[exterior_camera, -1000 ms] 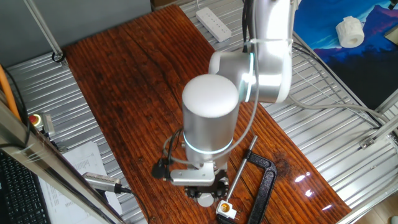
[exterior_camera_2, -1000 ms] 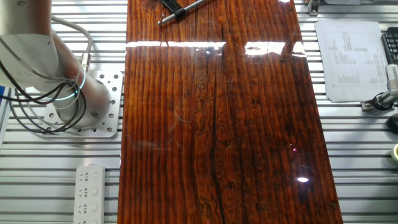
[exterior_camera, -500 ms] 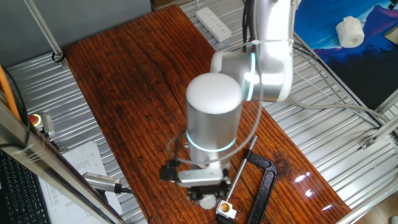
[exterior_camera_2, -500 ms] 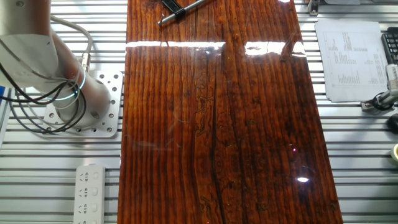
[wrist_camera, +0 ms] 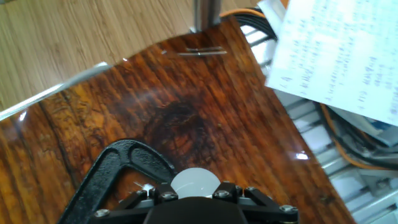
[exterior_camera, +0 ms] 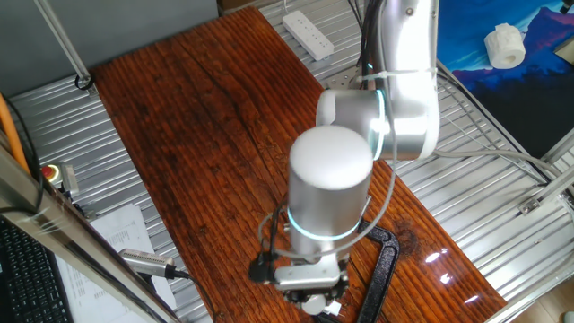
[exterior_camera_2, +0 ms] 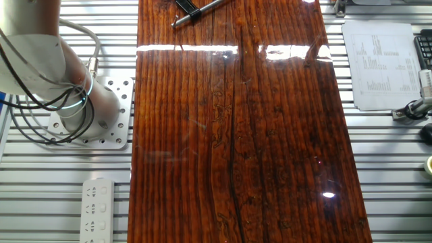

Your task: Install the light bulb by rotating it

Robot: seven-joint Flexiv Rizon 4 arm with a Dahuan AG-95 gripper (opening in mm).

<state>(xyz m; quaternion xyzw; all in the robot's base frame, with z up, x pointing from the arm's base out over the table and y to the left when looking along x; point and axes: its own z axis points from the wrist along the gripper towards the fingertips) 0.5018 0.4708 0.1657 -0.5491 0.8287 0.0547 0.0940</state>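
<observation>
In the hand view, the gripper (wrist_camera: 194, 202) fills the bottom edge with its black body and some screws. The white dome of the light bulb (wrist_camera: 194, 182) is seen directly in front of this body, at its middle. The fingertips themselves are hidden, so I cannot tell how far the gripper is open, or if it really has the bulb between the fingers. Just to the left of the bulb, the black clamp (wrist_camera: 118, 174) curves over the wood, and its frame comes close to the bulb. Beyond the gripper there is the dark glossy wooden board (wrist_camera: 186, 106). Further away, at the right, a printed paper sheet (wrist_camera: 336, 53) lies over the metal slats, with cables under it.

In one fixed view, the gripper (exterior_camera: 314, 296) is low over the near end of the board (exterior_camera: 179, 99), under the big silver wrist of the arm (exterior_camera: 330, 193). A small white spot under it seems to be the bulb (exterior_camera: 313, 305), but it is too small to be sure. The clamp (exterior_camera: 387, 260) is just to the right of it. Far behind the arm lies a white power strip (exterior_camera: 308, 34).

In the other fixed view, the base of the arm (exterior_camera_2: 74, 101), the board (exterior_camera_2: 236, 135), part of the clamp, the paper (exterior_camera_2: 380, 64) and a power strip (exterior_camera_2: 98, 209) are seen; the gripper is outside the picture
</observation>
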